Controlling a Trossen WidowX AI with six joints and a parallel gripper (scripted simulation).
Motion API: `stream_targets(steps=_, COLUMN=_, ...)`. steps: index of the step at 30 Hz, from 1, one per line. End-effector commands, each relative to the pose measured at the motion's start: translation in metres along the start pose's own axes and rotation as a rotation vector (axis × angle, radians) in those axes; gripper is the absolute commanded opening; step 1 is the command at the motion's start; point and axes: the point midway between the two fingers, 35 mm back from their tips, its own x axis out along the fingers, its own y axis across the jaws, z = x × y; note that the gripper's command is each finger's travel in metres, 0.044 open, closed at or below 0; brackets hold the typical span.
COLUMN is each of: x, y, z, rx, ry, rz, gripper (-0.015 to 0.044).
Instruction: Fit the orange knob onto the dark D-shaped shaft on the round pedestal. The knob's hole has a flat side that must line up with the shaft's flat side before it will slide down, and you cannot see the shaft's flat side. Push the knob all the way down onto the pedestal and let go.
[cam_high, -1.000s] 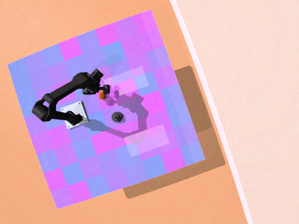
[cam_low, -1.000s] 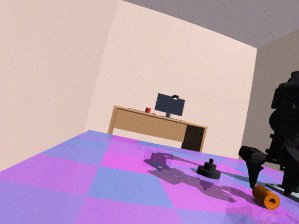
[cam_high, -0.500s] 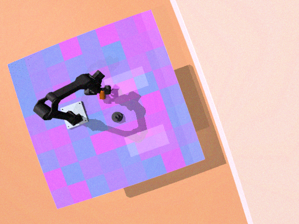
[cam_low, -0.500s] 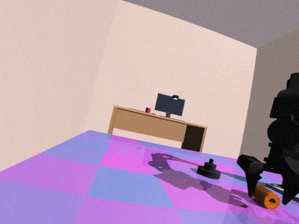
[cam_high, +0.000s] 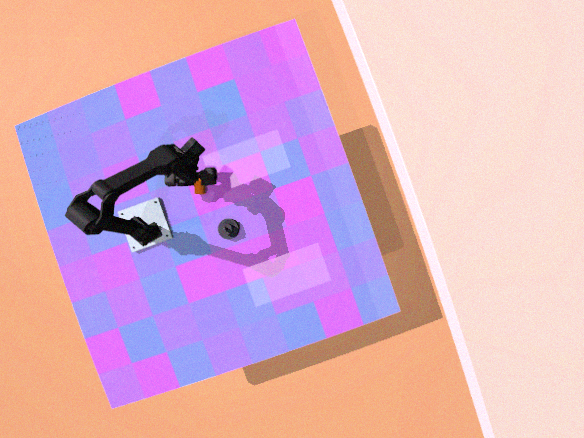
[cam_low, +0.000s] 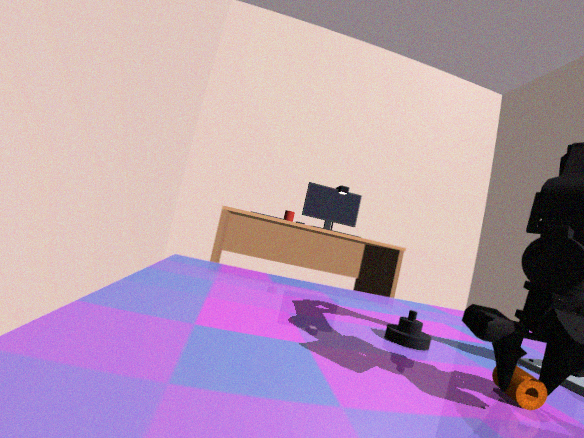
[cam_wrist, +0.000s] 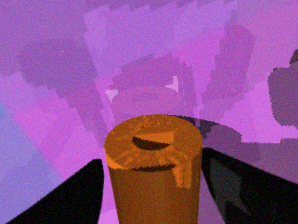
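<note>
The orange knob (cam_high: 199, 188) (cam_low: 521, 378) (cam_wrist: 156, 200) is a cylinder lying on its side on the tabletop. The flat-sided opening in its end shows in the wrist view. My gripper (cam_high: 200, 181) (cam_low: 528, 390) (cam_wrist: 152, 161) is low over it, partly open, with one finger on each side. In the wrist view the right fingertip is against or very near the knob, and a thin gap shows at the left one. The dark round pedestal (cam_high: 223, 232) (cam_low: 407, 340) stands apart from the knob, its shaft (cam_low: 412, 315) upright and bare. The shaft's flat side cannot be made out.
The white base plate (cam_high: 153, 209) of my arm lies to the left of the pedestal in the top view. The arm bends round above the plate. Its shadow crosses the patchwork tabletop (cam_high: 210, 317) near the pedestal. A desk (cam_low: 295, 250) with a monitor stands in the background.
</note>
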Motion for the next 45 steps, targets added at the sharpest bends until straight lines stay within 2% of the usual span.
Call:
stream_targets(steps=1, x=0.001, y=0.0, z=0.0, rx=0.0, ry=0.003, rz=-0.003, gripper=0.0227)
stream_targets(steps=8, x=0.001, y=0.0, z=0.0, rx=0.0, ry=0.003, rz=-0.003, gripper=0.018)
stream_targets(steps=14, x=-0.001, y=0.0, z=-0.002, rx=0.0, ry=-0.03, rz=-0.002, gripper=0.0179)
stream_targets(steps=45, x=-0.011, y=-0.001, z=-0.035, rx=-0.001, ry=-0.565, rz=-0.002, gripper=0.0179)
